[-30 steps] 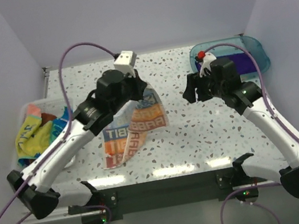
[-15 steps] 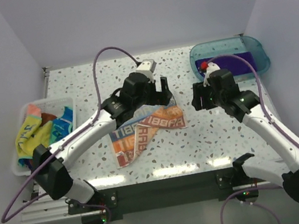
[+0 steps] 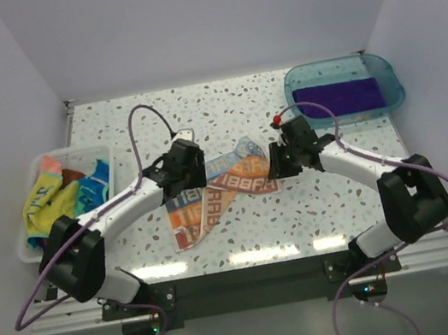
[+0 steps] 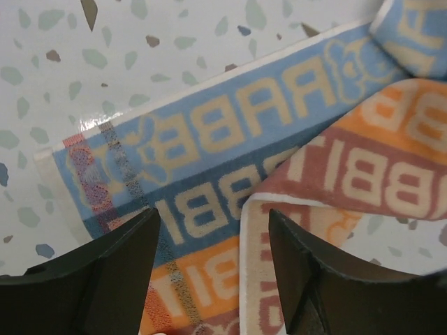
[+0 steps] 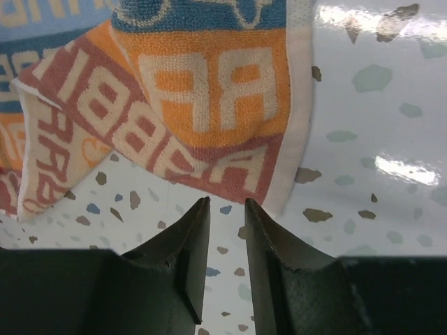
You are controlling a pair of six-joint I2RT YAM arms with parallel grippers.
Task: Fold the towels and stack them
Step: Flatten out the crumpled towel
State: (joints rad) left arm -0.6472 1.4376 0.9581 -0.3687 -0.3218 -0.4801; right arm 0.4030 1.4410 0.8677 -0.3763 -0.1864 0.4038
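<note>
The blue, orange and red-brown towel with cream "RABBIT" lettering (image 3: 226, 186) lies crumpled and partly doubled over on the speckled table. My left gripper (image 3: 186, 178) hovers open over its left part. In the left wrist view the lettered cloth (image 4: 209, 139) spreads beneath the gripper (image 4: 211, 216), and nothing is pinched between the fingers. My right gripper (image 3: 277, 165) is low at the towel's right edge. Its jaws (image 5: 227, 202) stand a narrow gap apart over bare table, just short of the towel's corner (image 5: 279, 188). A deep purple towel (image 3: 338, 98) lies flat in the teal tray (image 3: 392, 79).
A clear bin (image 3: 34, 171) at the left edge holds a heap of towels, among them a yellow and blue-green one (image 3: 50, 203). Purple cables loop above both arms. The table's side walls stand close on the left and right.
The left gripper opened and let the RABBIT towel drop onto the table, then sank lower and back to the left. The right arm came left and down to the towel's right edge, its jaws narrowing.
</note>
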